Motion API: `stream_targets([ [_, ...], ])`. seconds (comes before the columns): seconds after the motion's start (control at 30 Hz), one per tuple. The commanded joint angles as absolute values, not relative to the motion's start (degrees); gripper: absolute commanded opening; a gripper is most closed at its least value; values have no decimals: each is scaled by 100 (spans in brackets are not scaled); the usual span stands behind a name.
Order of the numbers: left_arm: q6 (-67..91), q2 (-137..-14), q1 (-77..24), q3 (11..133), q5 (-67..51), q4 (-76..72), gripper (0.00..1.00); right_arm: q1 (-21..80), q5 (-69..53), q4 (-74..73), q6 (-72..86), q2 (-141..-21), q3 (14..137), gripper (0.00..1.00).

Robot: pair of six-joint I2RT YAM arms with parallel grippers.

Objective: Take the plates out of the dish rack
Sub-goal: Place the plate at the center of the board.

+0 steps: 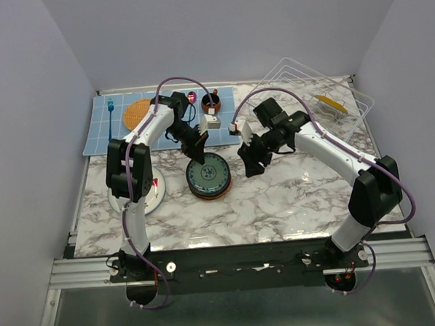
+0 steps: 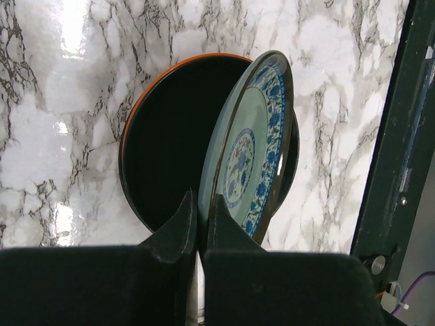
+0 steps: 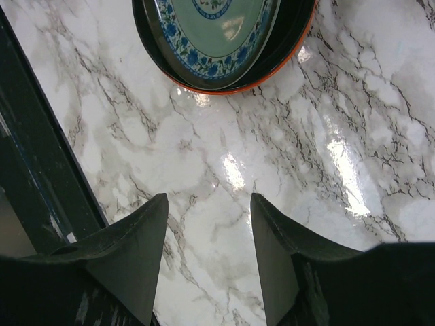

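Left wrist view: my left gripper (image 2: pixel 202 205) clamps the rim of a green, blue-flowered round plate (image 2: pixel 251 149), tilted over a glossy black plate (image 2: pixel 170 136); released now, it could slam or slide off. Right gripper (image 3: pixel 207 200) gapes empty.

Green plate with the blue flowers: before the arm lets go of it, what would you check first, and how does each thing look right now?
1. Left gripper pinching the green plate by its rim: ok.
2. Green plate over the black plate, so it has somewhere to land: ok.
3. Green plate lying flat on the black plate: not ok, it is tilted.
4. Green plate's far edge already resting on the black plate: cannot tell.
5. Right gripper open, holding nothing and apart from the plates: ok.
6. Dish rack emptied: not ok, a yellow plate stands in it.
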State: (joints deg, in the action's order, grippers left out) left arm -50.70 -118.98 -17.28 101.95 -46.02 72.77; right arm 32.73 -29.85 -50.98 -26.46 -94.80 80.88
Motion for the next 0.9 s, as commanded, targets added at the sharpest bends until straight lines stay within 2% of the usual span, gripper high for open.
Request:
stream_targets([
  [0.0, -5027, -11988, -1767, 10424, -4851, 7286, 0, 3322, -2883, -5001, -2681, -9396, 7998, 60],
  [0.4, -4957, -12050, -1793, 10407, -4738, 7225, 0, 3322, -2892, -4887, -2663, -9378, 7857, 60],
  [0.47, -4879, -12041, -1802, 10336, -4703, 7102, 13, 3322, -2883, -4887, -2663, -9378, 7849, 60],
  [0.63, -4755, -12006, -1811, 10222, -4500, 6847, 23, 3322, -2892, -4878, -2672, -9360, 7822, 60],
  [0.87, -4676, -11971, -1828, 10020, -4254, 6645, 28, 3322, -2900, -4869, -2654, -9352, 7787, 60],
])
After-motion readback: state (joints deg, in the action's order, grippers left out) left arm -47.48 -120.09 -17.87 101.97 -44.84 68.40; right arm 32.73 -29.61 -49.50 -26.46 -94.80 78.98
